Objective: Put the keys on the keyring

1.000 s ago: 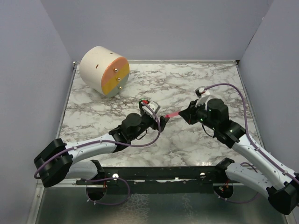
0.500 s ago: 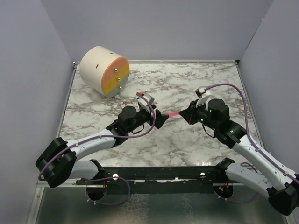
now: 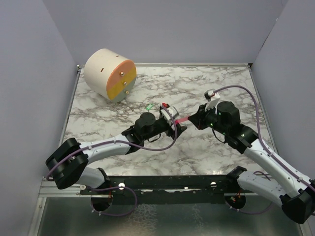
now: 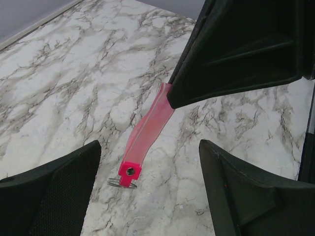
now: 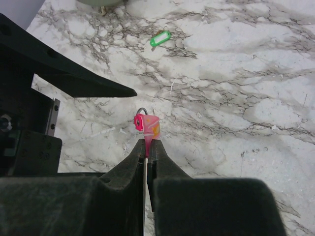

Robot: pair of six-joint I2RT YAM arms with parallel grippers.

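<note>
The keyring is a slim pink strip (image 4: 147, 128) with a thin silvery ring (image 4: 121, 183) at its free end. My right gripper (image 5: 146, 143) is shut on the strip's other end and holds it above the marble; the strip (image 3: 183, 120) points left. My left gripper (image 4: 147, 147) is open, and its fingers (image 4: 54, 191) stand on either side of the ring end without touching it. The green key (image 3: 149, 106) lies flat on the table behind the left gripper (image 3: 178, 123). It also shows in the right wrist view (image 5: 160, 39). The ring holds no key.
A white cylinder with an orange and yellow face (image 3: 109, 73) lies at the back left. Grey walls close in the marble table (image 3: 221, 83) on the left, right and far sides. A black rail (image 3: 162, 183) runs along the near edge.
My left arm has swung right, up to the ring end of the strip. The green key, unseen before, now lies on the table behind it. The right arm has barely moved.
</note>
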